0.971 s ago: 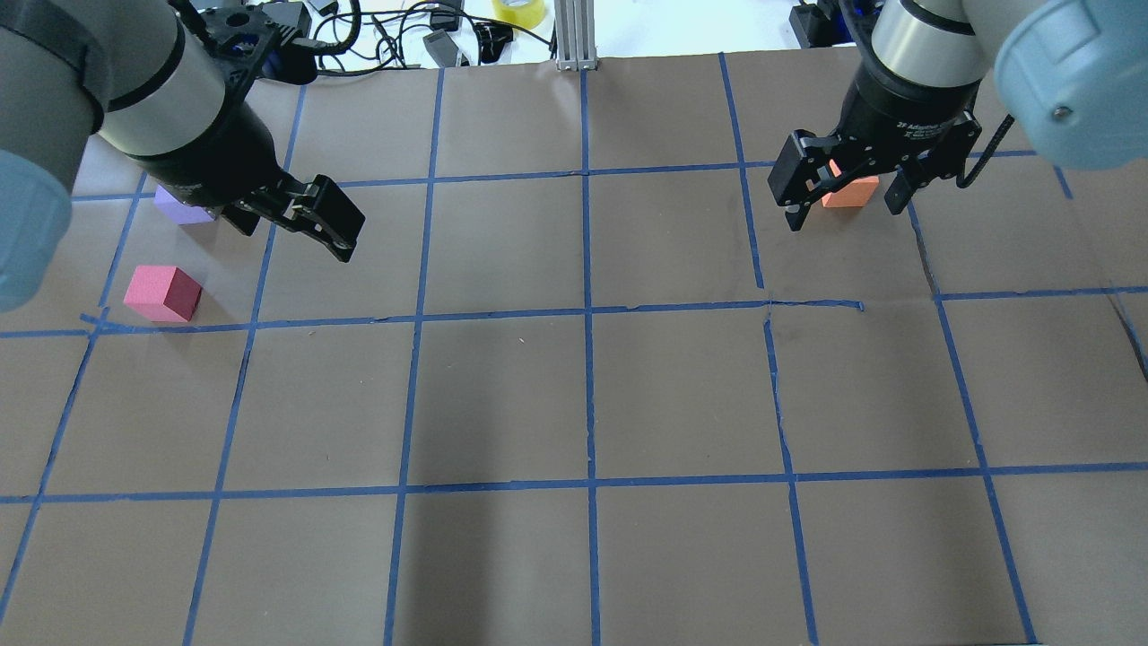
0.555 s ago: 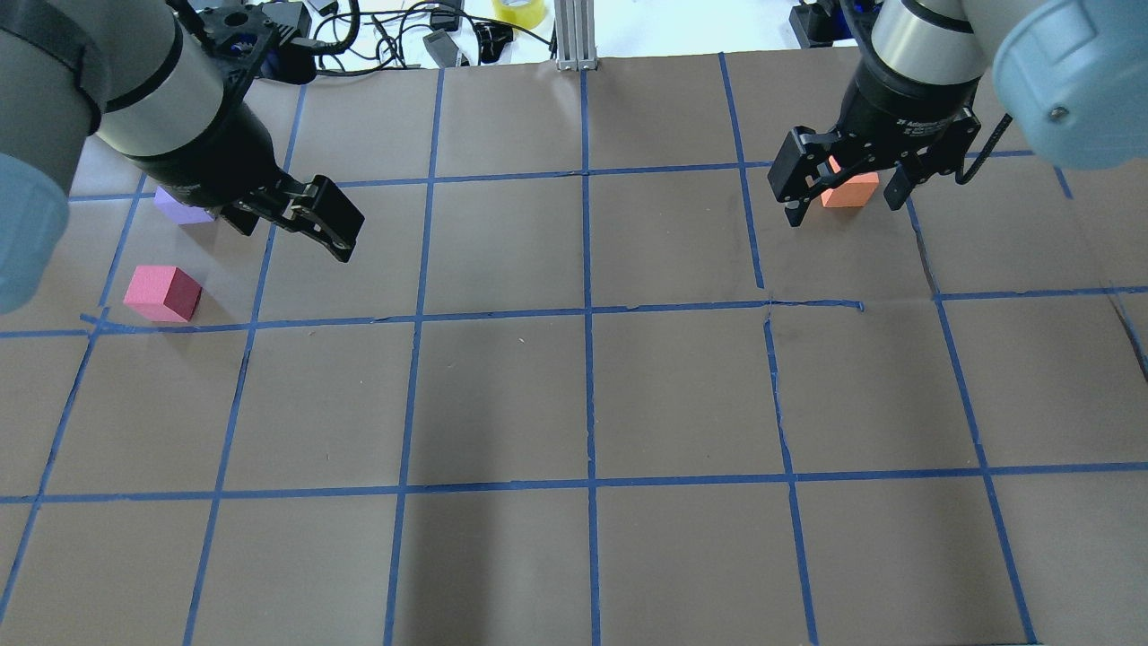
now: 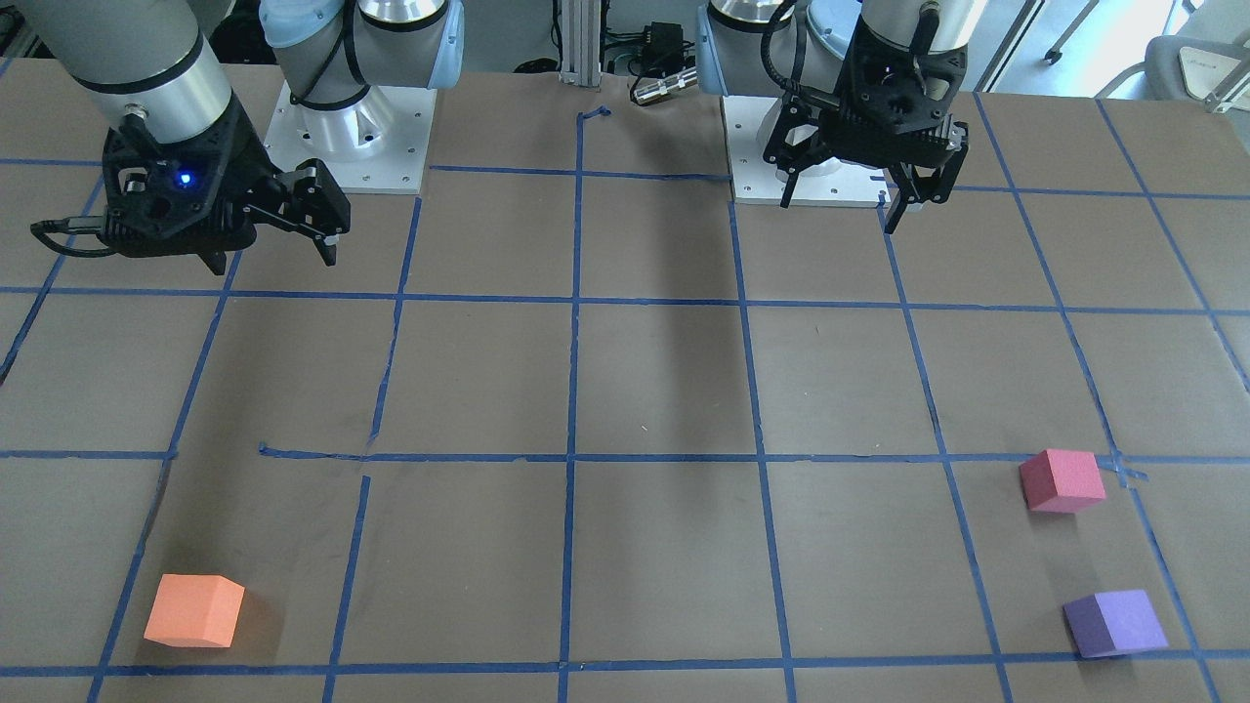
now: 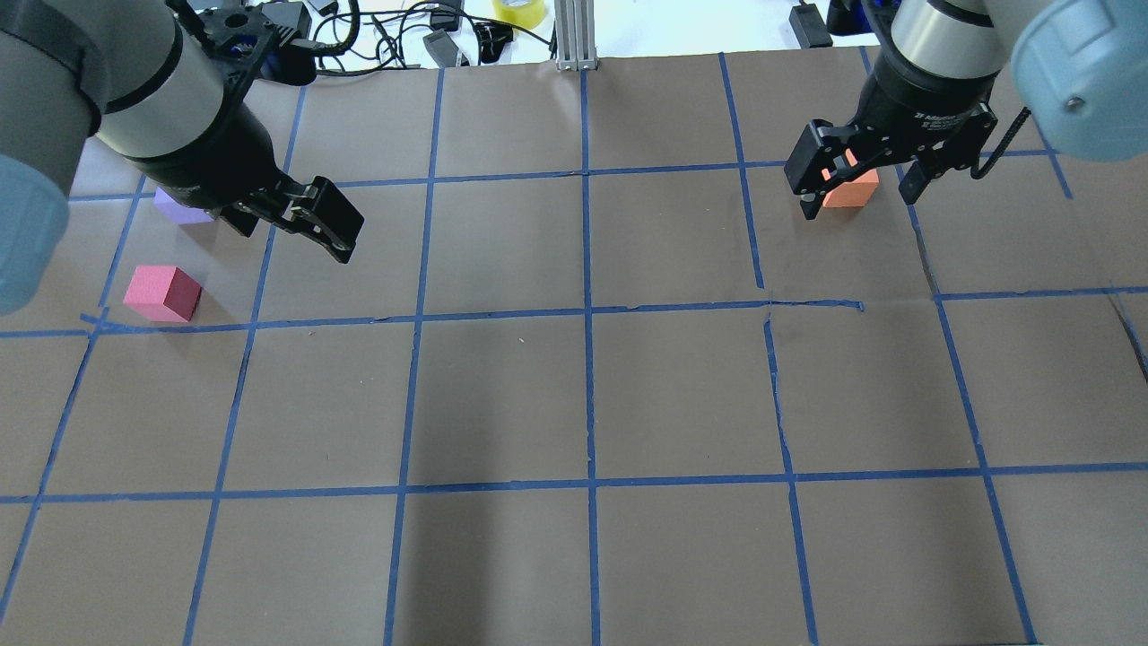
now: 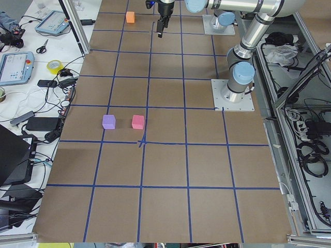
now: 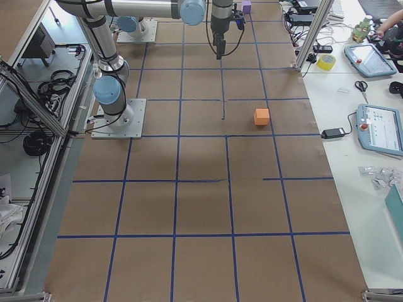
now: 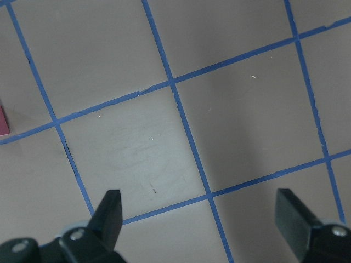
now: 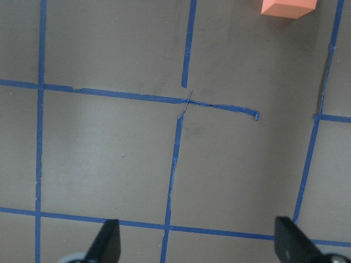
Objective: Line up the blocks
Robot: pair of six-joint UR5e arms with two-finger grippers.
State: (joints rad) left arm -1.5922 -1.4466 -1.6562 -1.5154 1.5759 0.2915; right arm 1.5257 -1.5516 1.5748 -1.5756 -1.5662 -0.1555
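I am holding my left fingers (image 7: 109, 215) and right fingers (image 8: 107, 244) apart, gripping nothing. Seen from overhead, the orange block (image 4: 852, 191) is sitting at the tabletop's (image 4: 574, 404) one o'clock, while the pinkish red block (image 4: 163, 293) and the purple block (image 4: 179, 207) are lying near ten o'clock.

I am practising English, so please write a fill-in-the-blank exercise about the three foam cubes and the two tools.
The orange foam cube lies alone on the robot's ____ side.
The pinkish red foam cube and the purple foam cube share one grid square; the ____ one lies nearer the robot.
The left tool and the right tool are both ____ and hold nothing.
Missing words: right; pinkish red; open.
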